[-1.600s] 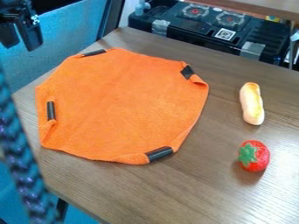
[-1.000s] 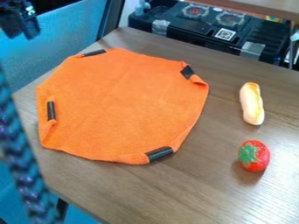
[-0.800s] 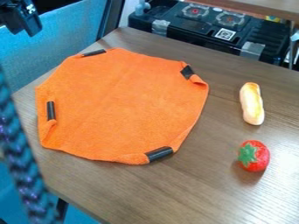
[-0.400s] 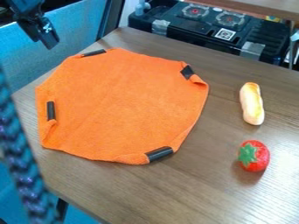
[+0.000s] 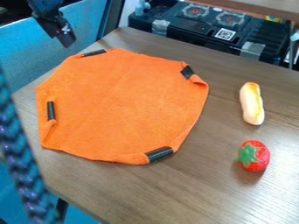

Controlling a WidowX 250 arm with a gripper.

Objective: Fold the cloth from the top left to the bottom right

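1. Your gripper [image 5: 68, 42]: upper left; can't say if wide or narrow.
2. Orange cloth [image 5: 123, 105]: flat on table [image 5: 204, 188], down-right of gripper.
3. Nearest black strip [image 5: 94, 53]: likely grasp spot, just down-right.

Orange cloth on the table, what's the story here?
Nothing is being handled right now. A black robot arm comes in at the upper left, its end effector just beyond the top-left part of the orange cloth and apart from it. The cloth lies spread out on the wooden table, its corners turned in under black strips, and the fold towards the bottom right isn't made yet. A toy bread and a toy strawberry lie to the right.
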